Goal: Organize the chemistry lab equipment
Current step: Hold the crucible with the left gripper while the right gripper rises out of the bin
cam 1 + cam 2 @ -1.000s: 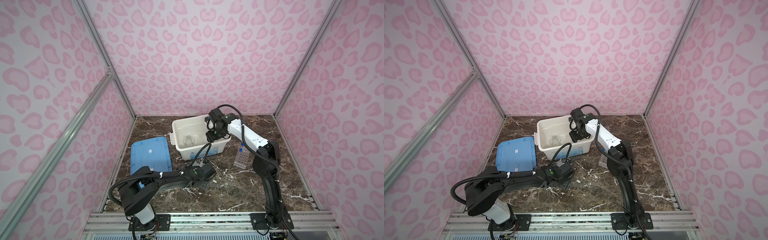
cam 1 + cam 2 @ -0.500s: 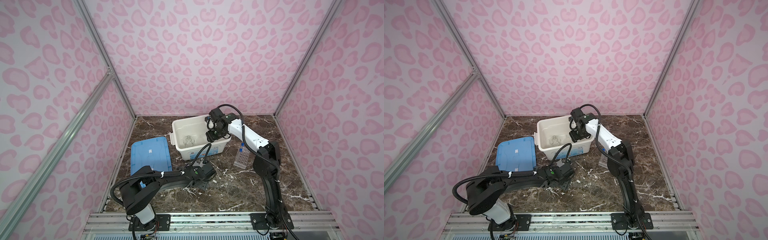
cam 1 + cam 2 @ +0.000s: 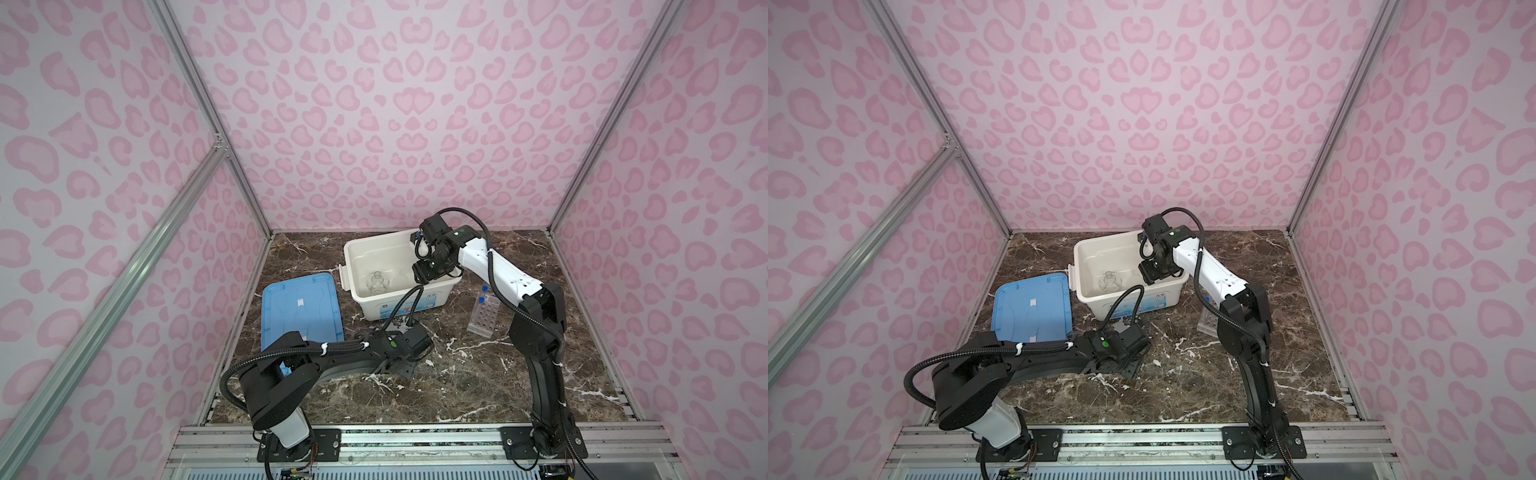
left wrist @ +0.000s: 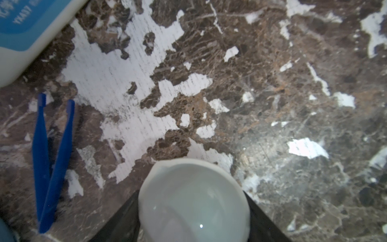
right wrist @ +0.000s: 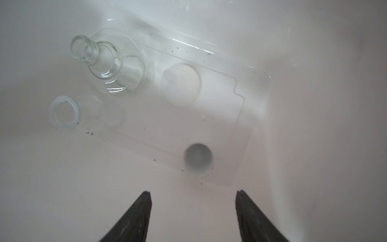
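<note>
At the bin's [image 3: 361, 266] 6 o'clock, low over the table [image 3: 457, 386], the left tool [image 3: 397, 368] straddled a white bowl [image 4: 193, 201]. Whether it pinched, I couldn't tell; a loose hold might drop it. The right tool [image 5: 192, 192] hung spread and empty in the bin, where it could tip the glass flask [image 5: 104, 62].

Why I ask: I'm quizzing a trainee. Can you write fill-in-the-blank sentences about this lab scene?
1. The right pincer hangs ___, holding nothing, over the white bin.
2. The left pincer has a small white ___ between its fingers.
3. Dark blue ___ lie on the marble table near the bin.
4. The flat lid lying beside the bin is ___.

Missing words: open; bowl; tweezers; blue.
</note>
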You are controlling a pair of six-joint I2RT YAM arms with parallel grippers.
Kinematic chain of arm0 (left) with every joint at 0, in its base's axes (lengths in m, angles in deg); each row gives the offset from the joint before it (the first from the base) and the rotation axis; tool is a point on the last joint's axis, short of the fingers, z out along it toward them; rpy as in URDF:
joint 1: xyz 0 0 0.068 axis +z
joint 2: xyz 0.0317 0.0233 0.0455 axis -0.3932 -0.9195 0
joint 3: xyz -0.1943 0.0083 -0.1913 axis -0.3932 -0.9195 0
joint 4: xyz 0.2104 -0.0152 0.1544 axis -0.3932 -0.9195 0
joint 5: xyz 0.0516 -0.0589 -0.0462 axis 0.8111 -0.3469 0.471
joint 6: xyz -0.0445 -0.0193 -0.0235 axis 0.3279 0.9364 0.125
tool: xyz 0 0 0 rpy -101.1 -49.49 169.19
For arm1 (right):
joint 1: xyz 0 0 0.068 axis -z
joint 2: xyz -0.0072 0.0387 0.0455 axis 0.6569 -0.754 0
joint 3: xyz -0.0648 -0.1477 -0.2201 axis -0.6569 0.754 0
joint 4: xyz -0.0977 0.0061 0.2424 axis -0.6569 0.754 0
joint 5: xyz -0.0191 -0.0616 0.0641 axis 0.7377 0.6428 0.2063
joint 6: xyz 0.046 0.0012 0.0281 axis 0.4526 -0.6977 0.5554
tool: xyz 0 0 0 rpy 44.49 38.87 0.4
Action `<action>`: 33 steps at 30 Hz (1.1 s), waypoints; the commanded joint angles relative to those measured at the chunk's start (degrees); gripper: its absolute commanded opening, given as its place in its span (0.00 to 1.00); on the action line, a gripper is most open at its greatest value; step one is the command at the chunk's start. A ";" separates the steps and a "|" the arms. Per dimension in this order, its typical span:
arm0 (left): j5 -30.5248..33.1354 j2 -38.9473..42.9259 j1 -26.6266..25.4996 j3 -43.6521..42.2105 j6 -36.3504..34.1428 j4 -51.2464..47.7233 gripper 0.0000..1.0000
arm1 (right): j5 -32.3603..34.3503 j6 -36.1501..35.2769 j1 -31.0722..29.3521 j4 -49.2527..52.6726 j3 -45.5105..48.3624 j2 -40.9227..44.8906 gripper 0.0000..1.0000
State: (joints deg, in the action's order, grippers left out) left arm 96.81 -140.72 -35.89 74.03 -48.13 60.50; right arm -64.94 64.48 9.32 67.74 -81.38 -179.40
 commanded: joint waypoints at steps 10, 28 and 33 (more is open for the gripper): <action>0.43 -0.33 -0.02 0.85 0.62 -0.80 0.76 | -1.53 0.45 0.85 -1.57 2.03 0.74 0.66; -0.73 -2.05 0.07 2.06 0.70 -1.07 0.63 | -1.95 0.54 0.98 -2.30 2.66 1.55 0.66; -0.37 -1.14 0.07 2.13 0.88 -1.16 0.62 | -2.34 0.72 1.24 -2.62 2.77 2.82 0.66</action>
State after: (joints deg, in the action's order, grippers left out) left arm 96.70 -142.51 -35.83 75.73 -47.93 60.13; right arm -66.99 64.92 10.43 66.08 -78.93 -177.32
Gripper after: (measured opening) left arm 0.683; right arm 0.662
